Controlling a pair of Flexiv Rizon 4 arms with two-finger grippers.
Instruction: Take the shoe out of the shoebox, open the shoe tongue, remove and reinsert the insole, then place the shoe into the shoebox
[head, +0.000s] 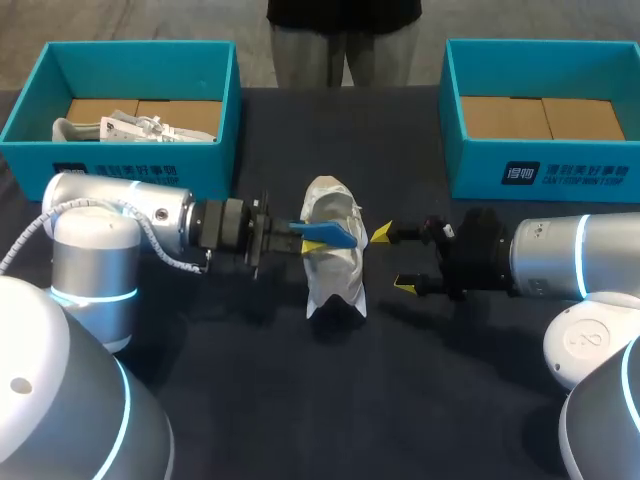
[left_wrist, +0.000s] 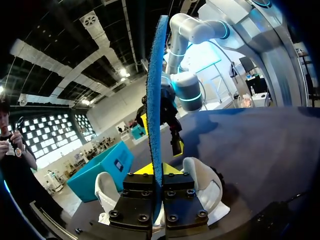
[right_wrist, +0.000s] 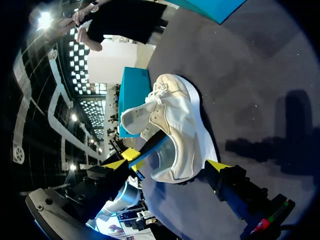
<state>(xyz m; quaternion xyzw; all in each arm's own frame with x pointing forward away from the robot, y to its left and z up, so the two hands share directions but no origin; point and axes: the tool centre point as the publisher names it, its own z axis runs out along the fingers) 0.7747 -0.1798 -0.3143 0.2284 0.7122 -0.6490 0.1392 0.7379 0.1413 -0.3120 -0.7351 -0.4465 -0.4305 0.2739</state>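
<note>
Left fingers (left_wrist: 144, 170) clamp the insole (head: 330, 235) crosswise over the shoe (head: 335, 280), whose long axis runs toward the counter's near edge. Right fingers (head: 381, 234) stand apart, just beside the shoe.

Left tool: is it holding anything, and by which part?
The left tool is shut on the blue insole, gripping one end; the rest juts over the shoe.

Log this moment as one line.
left tool: shut on insole | right tool: open by shoe | shoe: on table
</note>
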